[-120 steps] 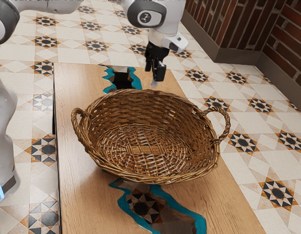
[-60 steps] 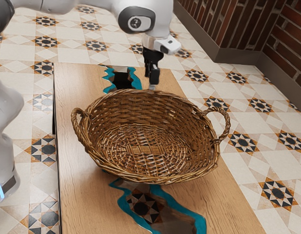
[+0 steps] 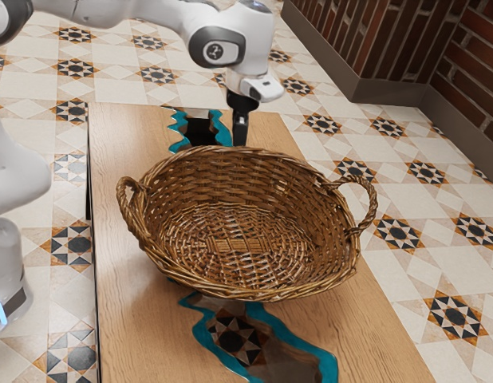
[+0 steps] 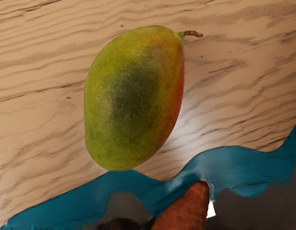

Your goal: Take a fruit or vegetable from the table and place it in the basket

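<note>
Gripper (image 3: 240,137) seen upper ctr of ext. view, over basket's (image 3: 238,185) far side; opening & grip can't be told. Mango (image 4: 133,98) seen on tbl (image 4: 38,72), nr. reddish-brown veg (image 4: 186,208).

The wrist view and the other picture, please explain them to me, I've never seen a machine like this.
The machine is a robot arm with a black claw. The exterior view comes from a camera at the arm's side. It shows the arm reaching over a wooden table, the claw down behind a wicker basket's far rim. The basket looks empty.

The wrist view comes from a camera on the arm's hand, looking at the table. A mango, green with a reddish side, lies on the wood. Near it is the tip of a reddish-brown thing, perhaps a sweet potato. The blue band is part of the tabletop's pattern.

Whether the claw holds anything, I can't tell.
</note>
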Controlling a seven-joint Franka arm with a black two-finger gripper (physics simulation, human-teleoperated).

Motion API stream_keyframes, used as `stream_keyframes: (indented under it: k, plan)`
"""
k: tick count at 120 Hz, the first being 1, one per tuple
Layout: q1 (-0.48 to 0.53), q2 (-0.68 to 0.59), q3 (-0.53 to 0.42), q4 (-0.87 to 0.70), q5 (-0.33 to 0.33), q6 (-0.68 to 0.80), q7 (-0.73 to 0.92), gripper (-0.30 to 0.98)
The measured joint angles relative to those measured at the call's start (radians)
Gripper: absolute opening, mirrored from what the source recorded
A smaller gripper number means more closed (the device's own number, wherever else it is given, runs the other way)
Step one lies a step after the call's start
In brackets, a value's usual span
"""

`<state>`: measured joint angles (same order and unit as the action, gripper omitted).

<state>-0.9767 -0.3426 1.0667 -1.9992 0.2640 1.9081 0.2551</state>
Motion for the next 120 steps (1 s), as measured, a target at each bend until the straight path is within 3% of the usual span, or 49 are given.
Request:
stream_keyframes:
  k: [34,54,79,120]
  plan:
    - [-0.226,-0.071,0.216,-0.016,0.101,0.035,0.017,0.69]
    - [-0.273,-0.077,0.246,-0.011,0.144,0.043,0.016,0.69]
    - [-0.465,-0.080,0.379,0.073,0.176,0.047,0.016,0.69]
    - [-0.561,-0.103,0.462,0.067,0.189,0.051,0.012,0.69]
